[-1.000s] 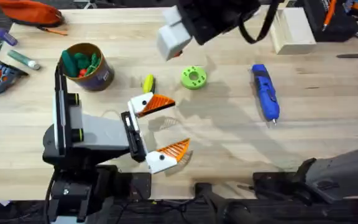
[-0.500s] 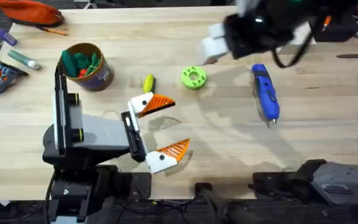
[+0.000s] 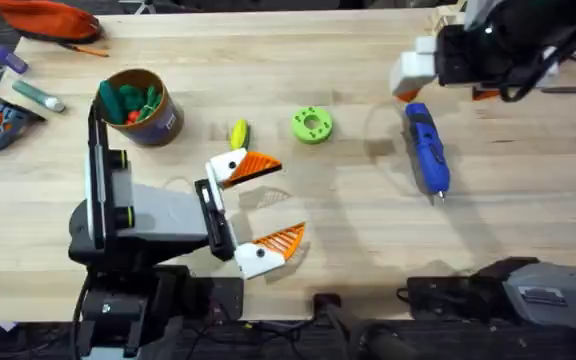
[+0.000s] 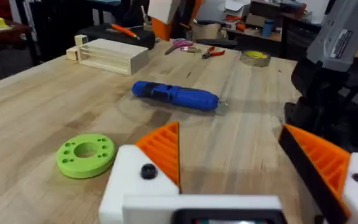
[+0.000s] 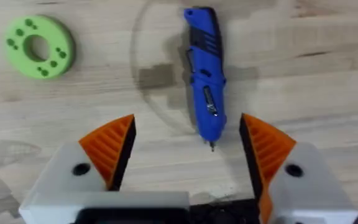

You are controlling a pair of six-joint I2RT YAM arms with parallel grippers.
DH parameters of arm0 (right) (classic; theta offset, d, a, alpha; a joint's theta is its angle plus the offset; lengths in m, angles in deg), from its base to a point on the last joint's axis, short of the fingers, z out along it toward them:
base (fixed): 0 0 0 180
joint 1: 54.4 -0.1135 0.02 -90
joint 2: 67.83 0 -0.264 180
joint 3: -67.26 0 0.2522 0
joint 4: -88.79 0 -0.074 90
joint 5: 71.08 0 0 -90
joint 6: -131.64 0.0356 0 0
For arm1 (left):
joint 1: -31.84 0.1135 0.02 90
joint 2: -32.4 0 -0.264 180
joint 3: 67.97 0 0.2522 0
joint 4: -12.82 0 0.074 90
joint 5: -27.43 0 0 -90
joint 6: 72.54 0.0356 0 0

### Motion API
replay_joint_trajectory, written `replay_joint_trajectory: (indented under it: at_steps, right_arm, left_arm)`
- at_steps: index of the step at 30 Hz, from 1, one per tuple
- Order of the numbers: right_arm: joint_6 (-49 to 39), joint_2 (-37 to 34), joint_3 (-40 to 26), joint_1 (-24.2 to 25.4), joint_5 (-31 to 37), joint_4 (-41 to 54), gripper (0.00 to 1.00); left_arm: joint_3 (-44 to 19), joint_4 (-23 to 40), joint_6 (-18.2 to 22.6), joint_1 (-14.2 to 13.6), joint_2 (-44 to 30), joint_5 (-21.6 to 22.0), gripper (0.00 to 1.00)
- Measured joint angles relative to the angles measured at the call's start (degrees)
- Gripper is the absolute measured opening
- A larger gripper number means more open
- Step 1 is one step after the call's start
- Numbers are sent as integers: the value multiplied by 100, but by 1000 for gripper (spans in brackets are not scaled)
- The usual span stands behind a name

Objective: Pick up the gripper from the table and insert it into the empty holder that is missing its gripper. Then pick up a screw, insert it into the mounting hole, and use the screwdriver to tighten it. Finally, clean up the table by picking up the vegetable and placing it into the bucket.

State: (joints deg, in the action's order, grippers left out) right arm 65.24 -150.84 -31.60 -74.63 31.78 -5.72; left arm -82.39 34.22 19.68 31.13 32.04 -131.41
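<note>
The right gripper (image 5: 185, 152) is held spread wide above the screwdriver (image 5: 204, 68), whose bit lies between the fingers. A green disc (image 5: 39, 46) is seen well aside, nothing between. The left gripper (image 3: 268, 205) is parted too; the vegetable (image 3: 238, 133) lies just beyond it, the bucket (image 3: 163, 125), apparently holding toys, farther off.

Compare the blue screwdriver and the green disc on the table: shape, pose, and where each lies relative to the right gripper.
The screwdriver is blue, long and pen-shaped with a thin metal bit; the green disc is flat, round, with a centre hole. The screwdriver lies lengthwise just below the open right gripper; the disc lies off to the side, nearer the vegetable. Both rest flat on the table, ungripped.
</note>
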Motion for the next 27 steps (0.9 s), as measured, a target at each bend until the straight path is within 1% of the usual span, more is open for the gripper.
replay_joint_trajectory:
  at_steps: [4, 9, 27]
  right_arm:
    - [0, 0, 0, 292, 0, 241, 959]
    - [-1, 0, 0, 535, 0, 258, 960]
    - [0, 0, 0, 550, -2, 298, 959]
  left_arm:
    - [2, 0, 0, 0, 0, 0, 989]
    - [0, 0, 0, 0, 0, 0, 989]
    - [0, 0, 0, 0, 0, 0, 990]
